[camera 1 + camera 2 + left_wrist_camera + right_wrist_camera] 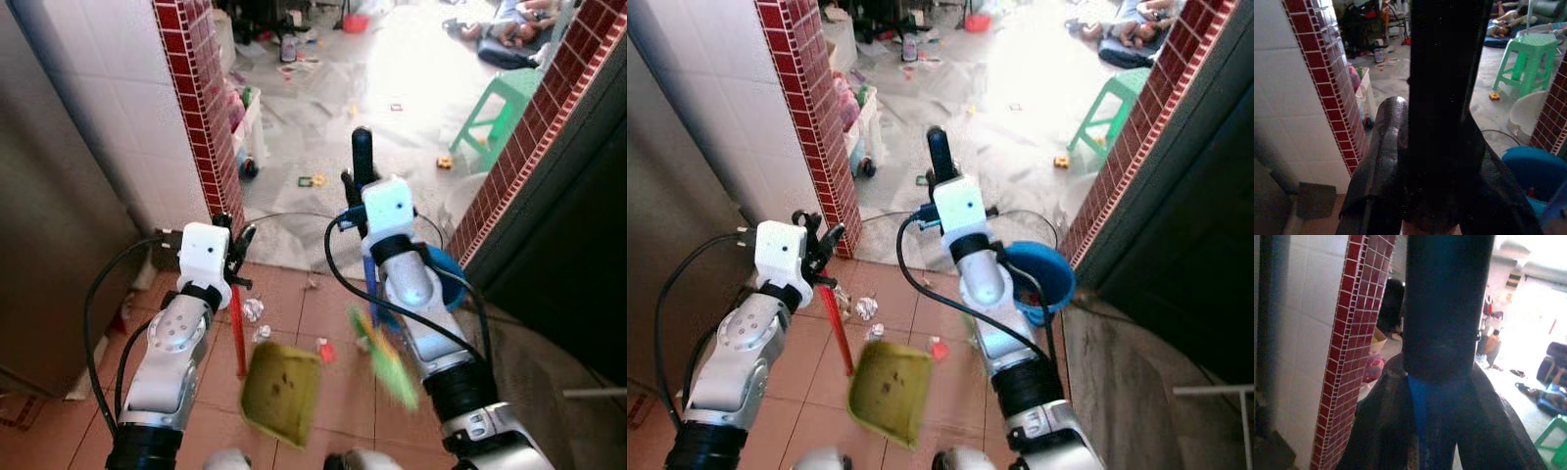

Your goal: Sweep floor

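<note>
My left gripper (235, 247) is shut on the red handle (238, 338) of a yellow-green dustpan (282, 392), which hangs just above the terracotta tiles. My right gripper (355, 201) is shut on the broom handle (362, 155), blue with a black top grip. The green and yellow broom head (384, 357) is blurred beside the dustpan. Crumpled paper (253, 309) and a small red scrap (325, 351) lie on the tiles between the two tools. In the wrist views the dustpan handle (1442, 98) and the broom handle (1444, 308) stand between the dark fingers (1381, 161).
A red-brick-edged pillar (201, 108) stands close on the left and a brick wall (529, 147) on the right, forming a doorway. A blue bucket (1043, 274) sits by the right wall. Beyond are a green stool (500, 113), scattered toys and a person lying down (509, 24).
</note>
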